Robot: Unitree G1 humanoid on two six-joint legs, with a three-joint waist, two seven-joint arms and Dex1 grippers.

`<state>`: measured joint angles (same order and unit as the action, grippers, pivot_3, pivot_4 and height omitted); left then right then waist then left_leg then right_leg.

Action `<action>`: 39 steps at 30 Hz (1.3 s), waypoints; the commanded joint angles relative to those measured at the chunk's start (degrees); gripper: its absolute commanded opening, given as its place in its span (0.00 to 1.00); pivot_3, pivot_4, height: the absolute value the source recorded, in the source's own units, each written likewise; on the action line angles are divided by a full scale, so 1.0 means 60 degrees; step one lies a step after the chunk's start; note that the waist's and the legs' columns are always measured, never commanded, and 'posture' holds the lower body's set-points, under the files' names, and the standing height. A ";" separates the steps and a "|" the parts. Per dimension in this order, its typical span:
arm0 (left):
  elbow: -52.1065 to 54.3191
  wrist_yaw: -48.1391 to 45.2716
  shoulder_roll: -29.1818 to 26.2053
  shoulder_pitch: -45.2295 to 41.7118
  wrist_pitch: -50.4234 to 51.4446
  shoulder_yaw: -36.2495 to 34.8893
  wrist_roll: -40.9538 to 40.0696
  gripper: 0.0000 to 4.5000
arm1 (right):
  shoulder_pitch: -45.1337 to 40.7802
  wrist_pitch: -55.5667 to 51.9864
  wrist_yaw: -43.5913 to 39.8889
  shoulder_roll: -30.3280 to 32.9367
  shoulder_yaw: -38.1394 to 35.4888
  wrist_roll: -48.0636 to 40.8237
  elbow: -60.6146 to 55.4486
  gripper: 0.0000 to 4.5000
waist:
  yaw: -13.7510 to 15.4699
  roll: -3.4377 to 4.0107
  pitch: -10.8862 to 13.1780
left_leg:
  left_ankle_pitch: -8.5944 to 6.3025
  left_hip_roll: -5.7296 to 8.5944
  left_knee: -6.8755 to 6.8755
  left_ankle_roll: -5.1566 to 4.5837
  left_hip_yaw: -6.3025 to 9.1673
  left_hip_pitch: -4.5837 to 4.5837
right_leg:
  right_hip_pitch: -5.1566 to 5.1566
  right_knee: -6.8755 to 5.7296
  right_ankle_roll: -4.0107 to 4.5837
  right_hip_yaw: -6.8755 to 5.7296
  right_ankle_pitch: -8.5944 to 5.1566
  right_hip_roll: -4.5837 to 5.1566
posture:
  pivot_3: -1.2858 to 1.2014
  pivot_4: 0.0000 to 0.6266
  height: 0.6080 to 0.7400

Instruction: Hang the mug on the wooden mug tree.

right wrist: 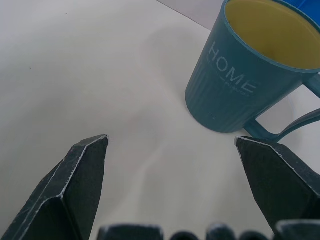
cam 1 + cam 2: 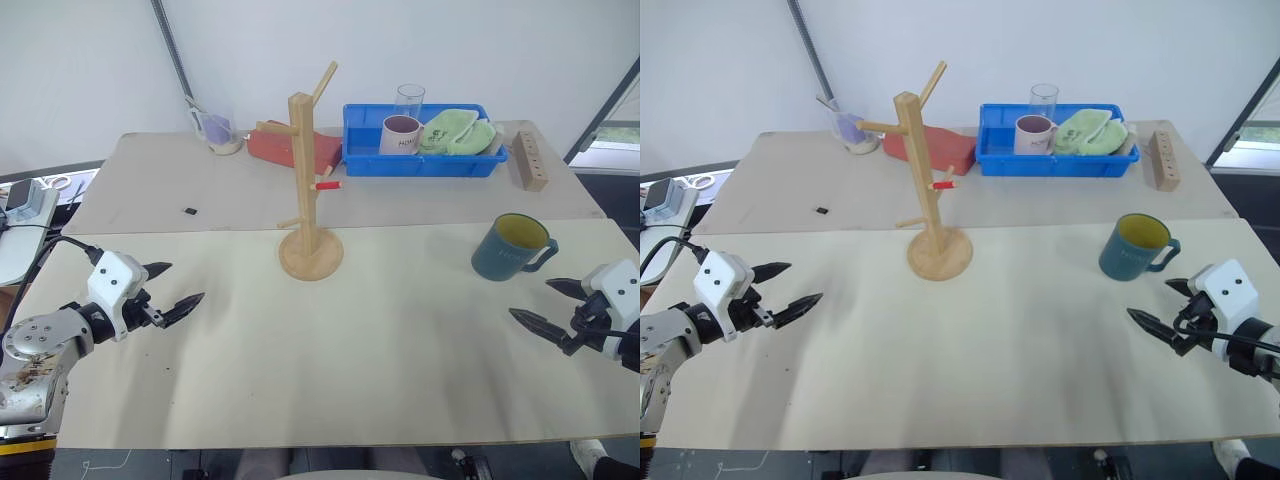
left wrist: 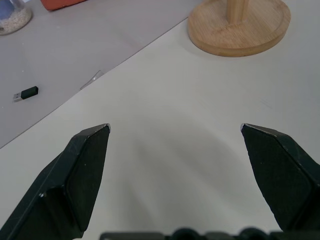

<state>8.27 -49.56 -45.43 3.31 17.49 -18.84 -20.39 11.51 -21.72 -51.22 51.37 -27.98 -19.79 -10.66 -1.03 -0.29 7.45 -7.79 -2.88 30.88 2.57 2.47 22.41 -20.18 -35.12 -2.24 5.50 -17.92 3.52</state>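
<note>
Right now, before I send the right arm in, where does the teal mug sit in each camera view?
Left eye: the mug stands upright at right, ahead of the open right gripper.
Right eye: mug at right, same spot, handle toward the table's right edge.
Left wrist: not in it.
Right wrist: mug beyond the fingers, HOME print facing the camera.
Shared landmark: the wooden mug tree at mid-table, its round base also in the left wrist view.

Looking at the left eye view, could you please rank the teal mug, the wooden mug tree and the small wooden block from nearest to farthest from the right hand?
From the right hand, which is open and empty:
1. The teal mug, upright just ahead of it on the near mat.
2. The small wooden block, farther back along the right side, beside the blue bin.
3. The wooden mug tree, standing mid-table, off to the hand's left.
</note>
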 commanded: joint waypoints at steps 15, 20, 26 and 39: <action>0.0038 -0.1110 -0.0371 -0.0177 -0.0765 -0.0298 -0.0475 1.00 | -0.0201 0.0035 0.0150 -0.0001 -0.0098 -0.0063 -0.0241 1.00 | -0.0002 0.0002 -0.0001 | 0.0000 0.0000 0.0002 0.0000 -0.0001 -0.0003 | 0.0001 -0.0005 0.0000 0.0000 0.0000 -0.0001 | 0.52 0.24 0.88; 0.1716 -0.2010 -0.0544 -0.1141 0.0191 0.0882 -0.1494 1.00 | 0.0121 -0.0023 0.0553 -0.0429 -0.0398 -0.0144 -0.0689 1.00 | 0.0067 0.0006 -0.0006 | 0.0000 0.0000 0.0007 0.0000 -0.0007 0.0020 | 0.0008 -0.0004 0.0000 -0.0001 0.0000 -0.0002 | 0.52 0.24 0.88; 0.2428 -0.1968 0.0415 -0.3122 0.1180 0.2430 -0.2406 1.00 | 0.1116 -0.0432 0.1373 -0.1620 -0.0860 -0.0585 -0.2286 1.00 | 0.0046 0.0026 -0.0027 | 0.0004 0.0000 0.0020 -0.0006 -0.0018 0.0046 | 0.0020 -0.0023 -0.0018 -0.0001 0.0010 -0.0014 | 0.52 0.24 0.88; 0.1724 -0.2341 0.2801 -0.5732 0.1427 0.5067 -0.2175 1.00 | 0.0048 0.0190 0.4718 -0.3290 -0.0960 0.1040 -0.1491 1.00 | -0.0097 0.0059 -0.0048 | 0.0056 0.0014 0.0090 -0.0089 0.0046 0.0055 | 0.0033 -0.0041 -0.0032 0.0005 0.0018 -0.0047 | 0.52 0.24 0.88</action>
<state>18.82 -63.56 -28.84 -29.83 27.47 10.98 -34.52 12.82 -20.20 -23.62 31.29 -31.57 -12.55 -20.29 -1.61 0.06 7.16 -7.45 -2.80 31.48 2.03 2.76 22.74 -19.95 -35.36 -2.43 5.53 -17.82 3.22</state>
